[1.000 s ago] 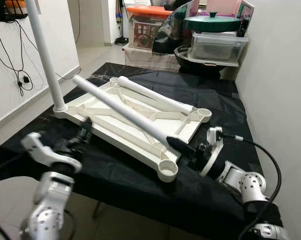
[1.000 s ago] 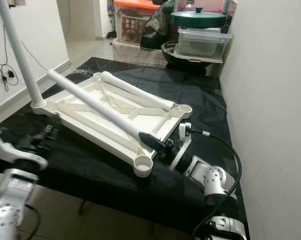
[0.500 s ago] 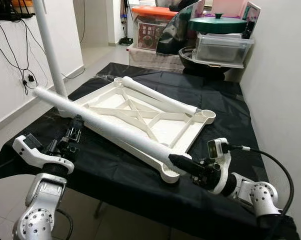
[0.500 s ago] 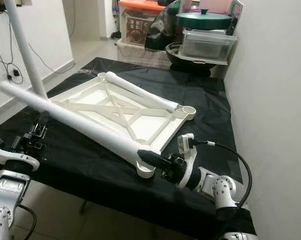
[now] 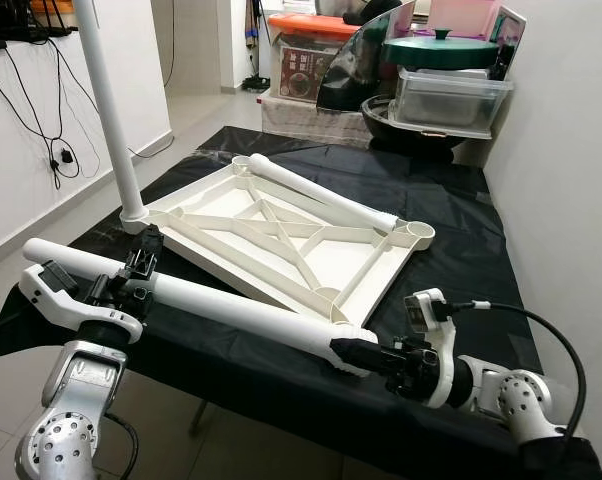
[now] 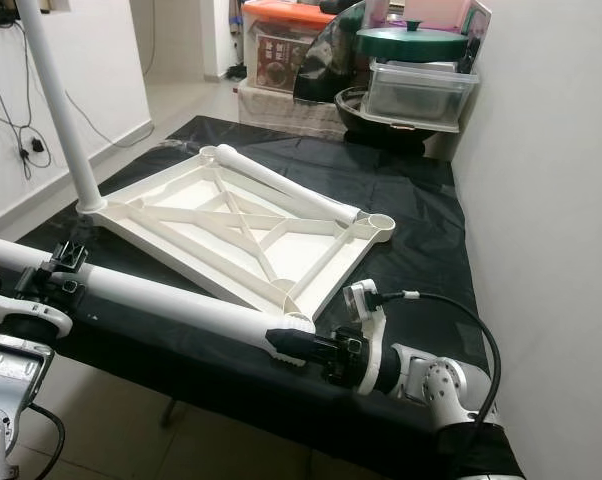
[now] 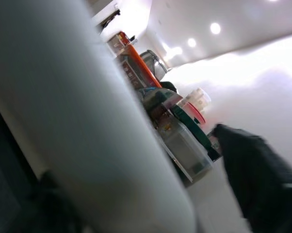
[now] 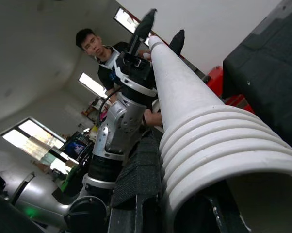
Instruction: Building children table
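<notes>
I've swung the leg (image 5: 231, 308) off the tabletop (image 5: 281, 235); both grippers, left (image 5: 131, 275) and right (image 5: 356, 352), clamp it. One leg (image 5: 106, 110) fitted, three sockets open.

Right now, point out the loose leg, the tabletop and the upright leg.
loose leg (image 5: 241, 308), left eye view, middle of the tube held across the front
tabletop (image 5: 386, 268), left eye view, flat panel near the right corner
upright leg (image 5: 111, 120), left eye view, midway up the standing tube
</notes>
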